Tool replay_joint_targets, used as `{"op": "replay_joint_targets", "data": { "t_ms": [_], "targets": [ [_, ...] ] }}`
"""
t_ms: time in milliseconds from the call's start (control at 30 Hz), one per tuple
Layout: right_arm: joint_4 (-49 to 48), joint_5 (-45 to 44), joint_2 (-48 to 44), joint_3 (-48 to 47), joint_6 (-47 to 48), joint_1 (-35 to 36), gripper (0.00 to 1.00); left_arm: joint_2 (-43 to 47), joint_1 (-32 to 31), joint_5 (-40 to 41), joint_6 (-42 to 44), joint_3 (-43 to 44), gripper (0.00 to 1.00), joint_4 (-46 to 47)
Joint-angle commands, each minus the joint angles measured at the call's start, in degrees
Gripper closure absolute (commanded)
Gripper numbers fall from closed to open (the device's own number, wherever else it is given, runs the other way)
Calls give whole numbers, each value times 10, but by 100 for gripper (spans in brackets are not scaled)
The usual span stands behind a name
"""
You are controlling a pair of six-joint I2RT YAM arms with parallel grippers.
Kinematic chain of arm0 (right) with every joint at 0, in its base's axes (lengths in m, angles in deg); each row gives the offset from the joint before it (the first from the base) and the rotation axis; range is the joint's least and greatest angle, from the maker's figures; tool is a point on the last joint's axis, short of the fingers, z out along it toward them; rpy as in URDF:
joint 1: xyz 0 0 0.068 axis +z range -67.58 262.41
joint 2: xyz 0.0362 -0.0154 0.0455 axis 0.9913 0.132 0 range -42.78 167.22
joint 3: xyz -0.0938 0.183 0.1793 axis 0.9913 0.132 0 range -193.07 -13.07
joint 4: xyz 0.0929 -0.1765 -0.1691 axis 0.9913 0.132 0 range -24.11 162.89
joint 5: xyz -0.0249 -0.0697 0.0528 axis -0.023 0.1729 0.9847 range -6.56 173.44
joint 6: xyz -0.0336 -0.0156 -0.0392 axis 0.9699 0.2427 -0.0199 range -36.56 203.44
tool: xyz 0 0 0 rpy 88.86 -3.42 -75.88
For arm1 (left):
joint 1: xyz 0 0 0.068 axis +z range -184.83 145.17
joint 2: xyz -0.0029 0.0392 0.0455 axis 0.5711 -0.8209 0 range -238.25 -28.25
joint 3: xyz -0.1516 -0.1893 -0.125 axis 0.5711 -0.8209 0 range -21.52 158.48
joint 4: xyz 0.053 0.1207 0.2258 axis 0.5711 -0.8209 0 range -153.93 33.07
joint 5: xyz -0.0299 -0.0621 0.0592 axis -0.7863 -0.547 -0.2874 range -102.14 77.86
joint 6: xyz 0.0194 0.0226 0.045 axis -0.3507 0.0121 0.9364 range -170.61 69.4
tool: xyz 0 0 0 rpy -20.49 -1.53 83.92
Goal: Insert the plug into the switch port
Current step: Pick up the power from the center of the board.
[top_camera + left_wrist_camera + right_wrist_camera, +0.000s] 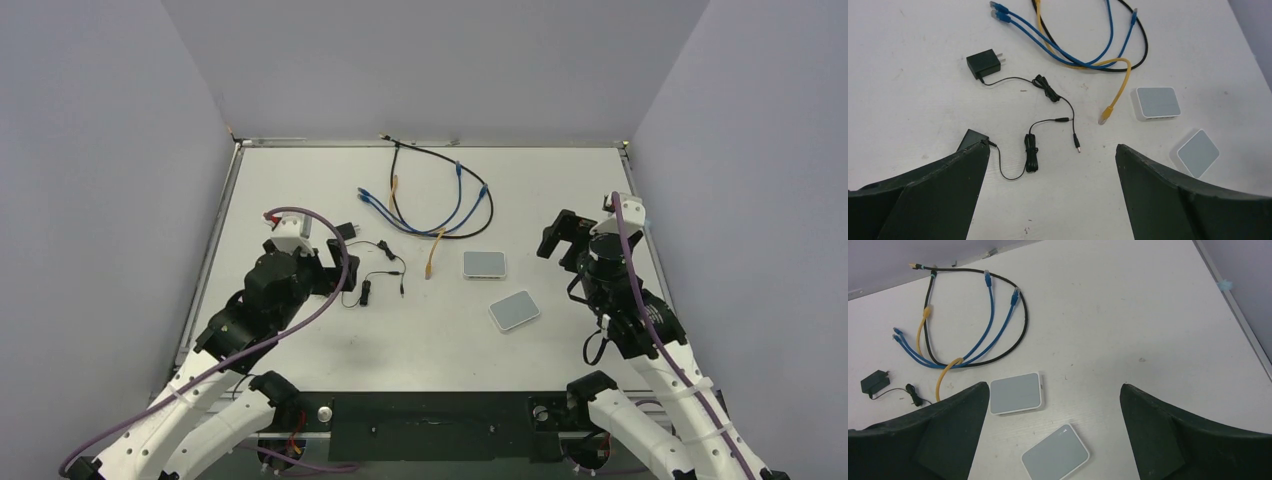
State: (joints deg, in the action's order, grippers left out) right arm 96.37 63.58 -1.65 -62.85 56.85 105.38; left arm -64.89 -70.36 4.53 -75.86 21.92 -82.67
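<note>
Two flat white boxes with pale grey faces lie right of centre: the far box (484,264) (1158,102) (1015,393) and the near, turned box (514,310) (1198,152) (1055,457). Their edge sockets are barely visible. A thin black cord ends in a small barrel plug (1077,145) (401,292). A yellow cable's clear plug (1105,117) (430,272) lies just left of the far box. My left gripper (333,264) (1051,147) is open and empty above the black cords. My right gripper (560,236) (1053,386) is open and empty, hovering to the right of the two boxes.
A black wall adapter (984,63) lies at the far left. A second adapter (970,139) is partly hidden by my left finger. Blue cables (462,195) and a black cable loop (440,232) lie at the back centre. The table's metal rim (625,150) runs along the walls.
</note>
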Motion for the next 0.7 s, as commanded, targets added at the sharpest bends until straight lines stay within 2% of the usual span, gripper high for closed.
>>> {"op": "replay_joint_targets", "data": {
  "t_ms": [0,67,200,467,667],
  "targets": [
    [-4,-1,-7,-34,30,3,0,-13,-1,52,9,32,2,-18],
    [-4,5,-8,-40,32,4,0,-12,-1,56,23,28,2,-10],
    [-20,31,-4,-49,38,3,0,-29,-1,-3,61,30,2,9],
    [15,71,94,-97,55,8,5,-98,2,-62,70,58,2,-21],
    [35,81,177,-114,59,40,9,-125,39,-98,60,64,2,-30]
  ]
}}
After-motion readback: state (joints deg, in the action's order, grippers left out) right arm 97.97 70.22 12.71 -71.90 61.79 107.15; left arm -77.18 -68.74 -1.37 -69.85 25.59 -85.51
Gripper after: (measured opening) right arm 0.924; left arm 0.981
